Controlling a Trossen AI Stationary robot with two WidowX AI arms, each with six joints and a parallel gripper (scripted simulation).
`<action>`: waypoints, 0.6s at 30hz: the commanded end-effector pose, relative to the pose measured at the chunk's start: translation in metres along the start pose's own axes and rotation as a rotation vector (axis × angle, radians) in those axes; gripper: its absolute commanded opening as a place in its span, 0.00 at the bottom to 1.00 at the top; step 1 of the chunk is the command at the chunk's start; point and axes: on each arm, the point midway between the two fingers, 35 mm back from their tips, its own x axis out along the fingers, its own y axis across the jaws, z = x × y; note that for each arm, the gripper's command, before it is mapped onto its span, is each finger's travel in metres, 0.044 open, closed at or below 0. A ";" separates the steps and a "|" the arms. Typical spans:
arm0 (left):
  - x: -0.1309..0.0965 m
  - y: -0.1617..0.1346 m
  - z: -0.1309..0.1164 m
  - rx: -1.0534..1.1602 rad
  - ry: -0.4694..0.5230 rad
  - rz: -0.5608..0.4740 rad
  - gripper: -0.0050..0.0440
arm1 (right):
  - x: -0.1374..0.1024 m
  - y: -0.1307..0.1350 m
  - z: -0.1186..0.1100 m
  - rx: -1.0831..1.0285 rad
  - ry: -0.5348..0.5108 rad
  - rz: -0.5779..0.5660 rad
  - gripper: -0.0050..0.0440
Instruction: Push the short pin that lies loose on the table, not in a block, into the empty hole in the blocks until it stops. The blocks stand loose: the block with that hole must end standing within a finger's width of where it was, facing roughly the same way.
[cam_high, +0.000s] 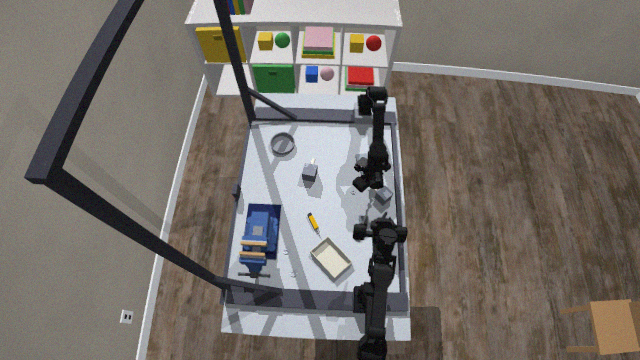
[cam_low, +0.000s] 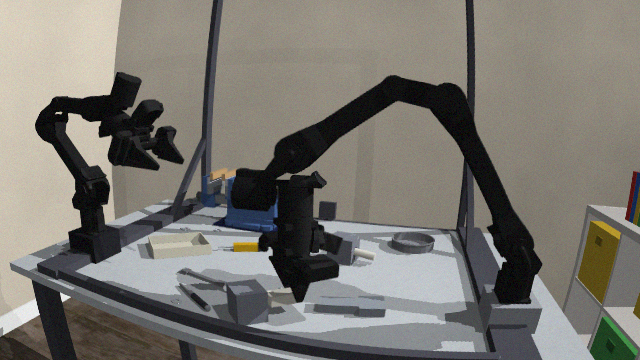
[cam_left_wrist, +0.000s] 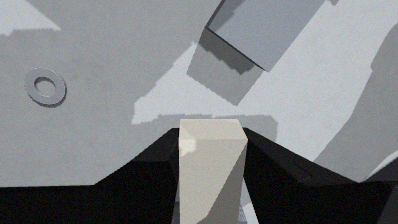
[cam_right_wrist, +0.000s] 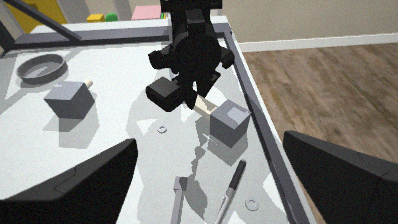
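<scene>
The short cream pin (cam_low: 280, 298) (cam_left_wrist: 210, 165) (cam_right_wrist: 204, 106) is in my left gripper (cam_low: 300, 296), which is shut on it; its squared tip shows free in the left wrist view. The pin points at the grey block (cam_high: 383, 195) (cam_low: 247, 302) (cam_right_wrist: 230, 122) near the table's edge, very close to it in the exterior view and the right wrist view. The hole and any contact are hidden. A second grey block (cam_high: 310, 172) (cam_low: 345, 250) (cam_right_wrist: 70, 101) bears its own pin (cam_high: 313, 161) (cam_low: 365, 254) (cam_right_wrist: 89, 83). My right gripper (cam_low: 170, 165) is open and empty, high above the table.
A black-handled tool (cam_low: 197, 296) (cam_right_wrist: 237, 175) and a grey tool (cam_low: 205, 277) (cam_right_wrist: 179, 192) lie beside the near block. A flat grey bar (cam_low: 337, 306) lies near the left gripper. The vise (cam_high: 260, 230), yellow knife (cam_high: 313, 221), tray and round dish stand farther off. A washer (cam_left_wrist: 29, 87) shows in the left wrist view.
</scene>
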 end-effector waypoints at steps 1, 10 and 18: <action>-0.009 0.003 -0.009 -0.004 0.025 0.018 0.31 | -0.003 0.000 0.006 -0.001 -0.015 0.001 0.92; -0.016 0.004 -0.010 -0.008 0.042 0.029 0.31 | -0.003 0.000 0.006 -0.001 -0.015 0.001 0.92; -0.012 0.002 -0.013 -0.008 0.048 0.029 0.31 | -0.003 0.000 0.006 -0.001 -0.015 0.001 0.92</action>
